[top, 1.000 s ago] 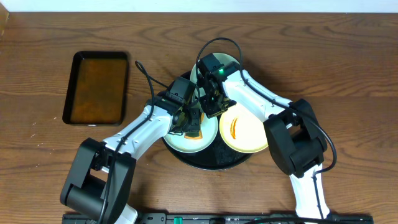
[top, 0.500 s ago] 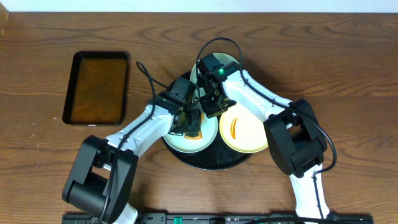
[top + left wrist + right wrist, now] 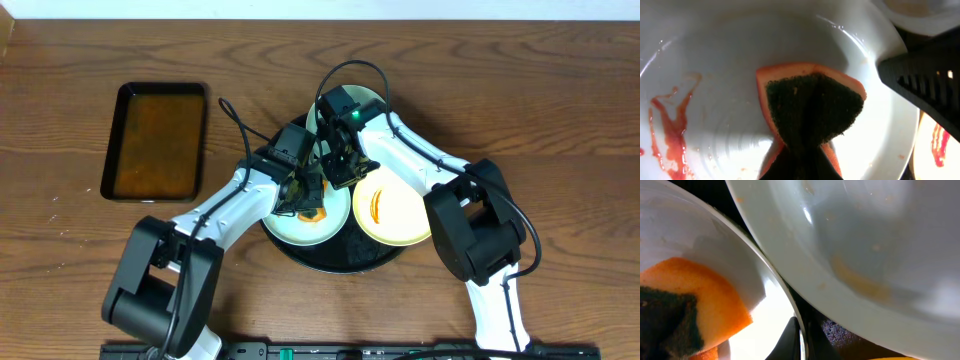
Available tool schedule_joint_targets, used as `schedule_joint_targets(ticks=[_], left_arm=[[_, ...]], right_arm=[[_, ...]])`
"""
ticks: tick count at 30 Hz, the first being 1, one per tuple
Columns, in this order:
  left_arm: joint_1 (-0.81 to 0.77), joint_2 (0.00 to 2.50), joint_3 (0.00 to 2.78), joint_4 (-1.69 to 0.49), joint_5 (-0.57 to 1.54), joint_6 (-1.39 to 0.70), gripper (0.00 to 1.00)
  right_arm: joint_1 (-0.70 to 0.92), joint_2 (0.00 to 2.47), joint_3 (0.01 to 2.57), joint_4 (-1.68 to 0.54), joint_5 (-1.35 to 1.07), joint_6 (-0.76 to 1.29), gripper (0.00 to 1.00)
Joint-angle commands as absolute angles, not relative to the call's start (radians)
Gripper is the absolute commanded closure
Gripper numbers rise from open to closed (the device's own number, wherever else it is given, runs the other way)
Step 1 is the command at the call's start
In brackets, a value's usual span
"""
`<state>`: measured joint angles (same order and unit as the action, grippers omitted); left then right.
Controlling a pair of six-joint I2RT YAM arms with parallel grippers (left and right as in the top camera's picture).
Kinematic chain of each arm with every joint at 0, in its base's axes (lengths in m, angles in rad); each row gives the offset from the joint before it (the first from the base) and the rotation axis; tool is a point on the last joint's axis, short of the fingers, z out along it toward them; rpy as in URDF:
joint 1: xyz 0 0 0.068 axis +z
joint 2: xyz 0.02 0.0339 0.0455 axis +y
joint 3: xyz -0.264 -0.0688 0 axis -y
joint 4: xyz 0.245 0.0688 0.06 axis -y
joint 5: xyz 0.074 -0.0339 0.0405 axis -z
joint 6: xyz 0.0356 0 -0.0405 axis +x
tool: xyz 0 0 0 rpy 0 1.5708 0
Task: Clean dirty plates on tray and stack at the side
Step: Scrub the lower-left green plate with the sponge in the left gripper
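Note:
Three dirty plates lie on the round black tray point(image 3: 340, 263). My left gripper point(image 3: 308, 200) point(image 3: 802, 167) is shut on an orange sponge point(image 3: 812, 105), folded with its dark scouring side up. The sponge rests on the front-left mint plate point(image 3: 298, 232) point(image 3: 725, 65), which has red sauce smears point(image 3: 670, 135) on it. My right gripper point(image 3: 340, 176) point(image 3: 801, 336) is shut on that plate's rim point(image 3: 775, 280). The yellow plate point(image 3: 397, 215) with an orange smear sits on the right. The other mint plate point(image 3: 372, 100) point(image 3: 865, 255) sits at the back, partly hidden by my right wrist.
A smaller rectangular black tray point(image 3: 155, 140) with a brownish inside lies to the left on the wooden table point(image 3: 560, 110). Both arms crowd in over the round tray, their wrists close together.
My left gripper has closed tight on the sponge, folding it. The right gripper has kept its hold on the plate rim, and the plates have not moved.

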<state>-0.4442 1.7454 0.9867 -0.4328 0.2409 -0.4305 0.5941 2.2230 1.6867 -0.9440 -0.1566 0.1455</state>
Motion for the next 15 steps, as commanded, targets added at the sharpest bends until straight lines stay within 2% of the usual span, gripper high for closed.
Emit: schedule_joint_targets(ticks=[1,5,11,15], left_arm=[[-0.442,1.792,0.971,-0.415,0.207,-0.458,0.92],[-0.415,1.798,0.971,-0.448,0.141,-0.491,0.92],[-0.337,1.798,0.971,-0.615,-0.125,-0.502,0.92],[-0.300,1.782,0.978,-0.630,-0.154,-0.479,0.92]], right_arm=[[0.597,2.226,1.681,-0.935,-0.139,0.160,0.97],[0.597,2.226,1.681,-0.941,-0.139,0.160,0.98],[0.597,2.226,1.681,-0.942,-0.139,0.160,0.98],[0.597,2.226,1.681,-0.938,-0.139,0.160,0.99]])
